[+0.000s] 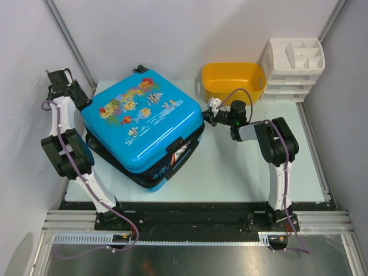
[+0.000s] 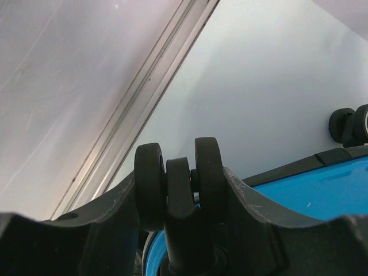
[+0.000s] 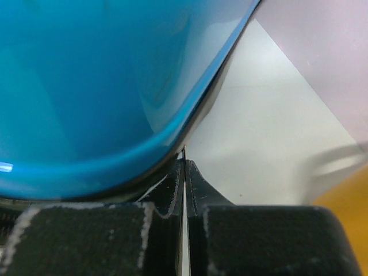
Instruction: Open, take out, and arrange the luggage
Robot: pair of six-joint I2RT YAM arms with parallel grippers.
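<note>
The luggage (image 1: 144, 115) is a bright-blue hard shell with a fish print, lying flat on the left half of the table. My left gripper (image 1: 84, 99) is at its back left corner. In the left wrist view the left gripper (image 2: 178, 175) is shut on a black double wheel (image 2: 150, 178), with blue shell (image 2: 310, 195) beside it. My right gripper (image 1: 210, 115) is at the case's right corner. In the right wrist view the right gripper (image 3: 185, 164) is shut right under the curved blue shell (image 3: 86, 86).
A yellow tub (image 1: 233, 80) stands just behind the right gripper, and its edge (image 3: 351, 230) shows in the right wrist view. A white drawer organiser (image 1: 293, 63) sits at the back right. Another pair of wheels (image 2: 351, 123) shows at the case's far corner. Enclosure walls surround the table (image 1: 241, 167).
</note>
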